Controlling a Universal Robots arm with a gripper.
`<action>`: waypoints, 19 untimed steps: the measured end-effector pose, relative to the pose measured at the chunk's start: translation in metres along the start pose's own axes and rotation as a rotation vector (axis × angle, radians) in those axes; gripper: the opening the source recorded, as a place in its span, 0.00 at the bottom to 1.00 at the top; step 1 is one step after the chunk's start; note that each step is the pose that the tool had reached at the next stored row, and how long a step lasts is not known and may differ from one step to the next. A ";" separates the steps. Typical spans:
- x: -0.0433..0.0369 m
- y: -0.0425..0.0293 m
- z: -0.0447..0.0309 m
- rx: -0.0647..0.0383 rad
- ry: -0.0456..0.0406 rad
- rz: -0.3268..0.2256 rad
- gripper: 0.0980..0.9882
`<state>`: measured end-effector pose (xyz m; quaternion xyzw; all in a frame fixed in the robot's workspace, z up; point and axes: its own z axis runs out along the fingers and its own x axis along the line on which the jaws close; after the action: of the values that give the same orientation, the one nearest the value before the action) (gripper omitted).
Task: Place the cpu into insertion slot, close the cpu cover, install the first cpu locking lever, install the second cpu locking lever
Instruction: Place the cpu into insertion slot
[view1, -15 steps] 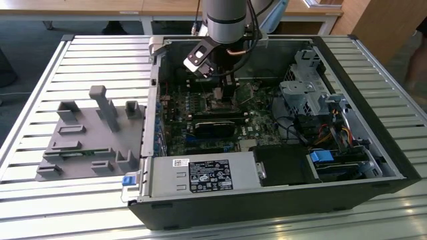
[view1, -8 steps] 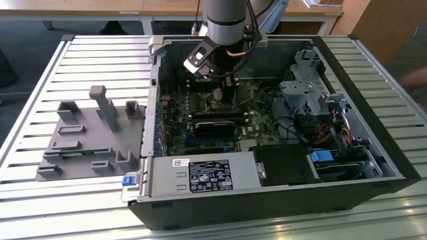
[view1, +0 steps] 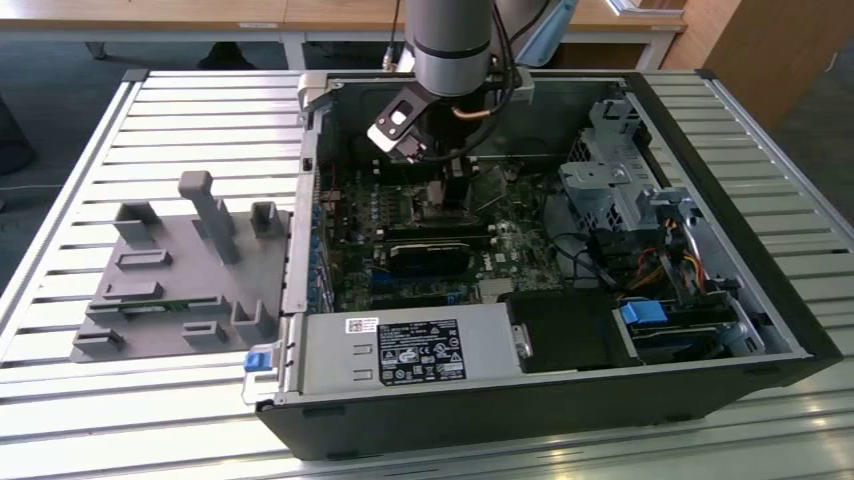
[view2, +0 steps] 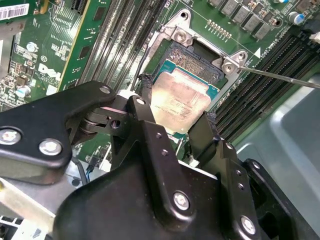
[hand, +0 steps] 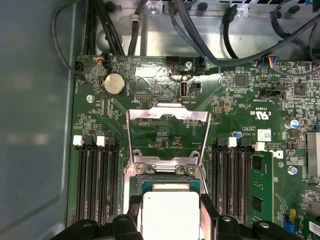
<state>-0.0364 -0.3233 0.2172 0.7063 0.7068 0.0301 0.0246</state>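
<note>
The hand (view2: 177, 104) is closed on the cpu (view2: 182, 92). Its two black fingers (view2: 145, 102) press against opposite edges of the chip, whose dull metal top shows between them in both wrist views. The cpu lies over the insertion slot (view2: 194, 61); whether it is fully seated cannot be told. In the first wrist view the hand (hand: 171, 209) and cpu (hand: 170, 220) sit just before the cpu cover (hand: 167, 113). The silvery frame is swung up and open, with bare board showing through its square opening. Black memory slots (hand: 97, 185) run along both sides of the socket, and a coin battery (hand: 114, 84) lies beyond the cover. A thin metal lever rod (view2: 280, 76) sticks out beside the socket, unlatched. In the upper middle of the exterior view, the arm (view1: 454, 40) reaches down into an open computer case (view1: 534, 420) on a slatted tabletop (view1: 80, 420). A grey fixture (view1: 174, 270) stands at the exterior view's left, well apart from the hand.
</note>
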 end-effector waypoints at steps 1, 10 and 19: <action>0.0000 -0.0002 0.0011 0.000 -0.0001 0.000 0.50; 0.0000 -0.0024 0.0105 0.003 -0.0022 0.000 0.50; 0.0004 -0.0047 0.0156 0.004 -0.0023 0.001 0.50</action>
<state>-0.0399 -0.3227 0.2013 0.7066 0.7067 0.0279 0.0240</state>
